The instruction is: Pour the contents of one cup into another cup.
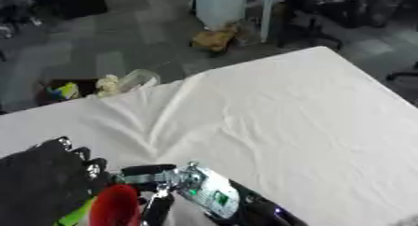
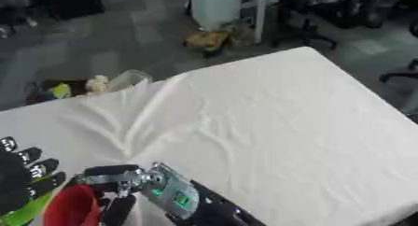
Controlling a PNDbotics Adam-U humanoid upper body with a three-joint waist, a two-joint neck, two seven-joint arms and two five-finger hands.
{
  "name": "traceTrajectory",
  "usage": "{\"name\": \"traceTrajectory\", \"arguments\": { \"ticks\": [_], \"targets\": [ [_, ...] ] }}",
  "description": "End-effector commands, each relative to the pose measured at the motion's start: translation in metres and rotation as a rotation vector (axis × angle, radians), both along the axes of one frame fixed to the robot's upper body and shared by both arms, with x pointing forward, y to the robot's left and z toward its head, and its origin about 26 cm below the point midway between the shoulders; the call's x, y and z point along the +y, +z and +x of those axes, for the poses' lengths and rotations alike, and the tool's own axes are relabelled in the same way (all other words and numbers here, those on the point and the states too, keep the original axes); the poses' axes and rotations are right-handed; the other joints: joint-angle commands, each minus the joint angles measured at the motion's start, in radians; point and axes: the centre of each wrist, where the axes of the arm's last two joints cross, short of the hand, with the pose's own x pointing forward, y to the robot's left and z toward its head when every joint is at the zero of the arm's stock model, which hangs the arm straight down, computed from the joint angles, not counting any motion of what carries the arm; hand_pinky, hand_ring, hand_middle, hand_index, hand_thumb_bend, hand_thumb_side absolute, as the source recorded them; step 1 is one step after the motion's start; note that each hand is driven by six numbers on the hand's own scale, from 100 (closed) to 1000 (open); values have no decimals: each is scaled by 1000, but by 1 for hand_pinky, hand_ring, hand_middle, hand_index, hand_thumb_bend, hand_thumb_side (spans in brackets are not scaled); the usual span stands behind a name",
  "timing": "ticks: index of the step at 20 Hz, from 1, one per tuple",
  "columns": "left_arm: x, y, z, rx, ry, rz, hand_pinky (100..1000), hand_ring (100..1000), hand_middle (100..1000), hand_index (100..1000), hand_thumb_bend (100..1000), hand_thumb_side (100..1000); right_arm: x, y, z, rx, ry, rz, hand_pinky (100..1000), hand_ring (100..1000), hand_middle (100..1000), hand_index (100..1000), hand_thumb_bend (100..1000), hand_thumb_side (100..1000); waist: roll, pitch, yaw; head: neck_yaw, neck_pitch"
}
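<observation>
black left robot hand (image 1: 45, 180) with silver fingertips; right robot hand (image 1: 159, 183) black, silver wrist, green lights.

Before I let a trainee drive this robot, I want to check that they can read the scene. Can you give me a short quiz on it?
1. True or false: the red cup stands alone in the middle of the table.
2. Which hand is curled round the red cup? A, left; B, right; C, neither.
3. Fill in: the cloth on the table is ___ in colour.

Key: 1 false, it is at the near edge, in a hand. 2 B, the right hand. 3 white.
</observation>
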Motion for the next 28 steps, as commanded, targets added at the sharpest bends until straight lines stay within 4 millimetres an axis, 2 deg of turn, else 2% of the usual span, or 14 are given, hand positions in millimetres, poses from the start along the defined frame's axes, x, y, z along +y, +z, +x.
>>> {"name": "traceTrajectory", "arguments": {
  "ticks": [1,6,9,10,11,15,18,19,20,28],
  "targets": [
    [5,7,-2,-29,62,223,100,100,472,834,859,449,-1,9,2,-21,1,11,388,100,100,414,100,100,-1,-20,0,-4,-11],
    [0,-5,-1,19,48,259,100,100,470,835,861,452,0,9,2,-20,3,11,387,100,100,413,100,100,-1,-18,-4,-3,-11],
    [1,-3,-2,17,49,242,100,100,471,834,861,448,0,9,2,-20,1,13,387,100,100,413,100,100,-3,-18,-3,-5,-11],
    [2,1,-2,7,54,228,100,100,472,834,757,383,-1,9,2,-20,0,12,387,100,100,414,100,100,-4,-18,-2,-6,-11],
    [4,6,-2,-8,60,211,100,100,472,833,860,445,-1,9,2,-19,0,11,387,100,100,414,100,100,-4,-18,-1,-6,-12],
    [12,23,0,-71,75,165,100,100,474,832,855,437,-3,8,2,-18,-5,9,387,100,100,413,100,100,-5,-21,3,-8,-14],
    [14,21,1,-79,70,177,100,100,474,833,857,445,-3,8,2,-18,-6,9,387,100,100,413,100,100,-5,-21,4,-10,-17],
    [14,18,1,-73,66,188,100,100,474,834,935,499,-2,8,2,-18,-5,9,387,100,100,413,100,100,-5,-20,3,-10,-17],
    [12,16,0,-66,61,198,100,100,474,834,858,448,-2,8,2,-18,-4,10,387,100,100,413,100,100,-6,-20,2,-10,-16],
    [-1,2,-4,-28,-1,249,100,100,472,835,861,452,0,8,2,-17,1,12,386,100,100,413,100,100,-8,-16,-7,-5,-14]
  ]
}}
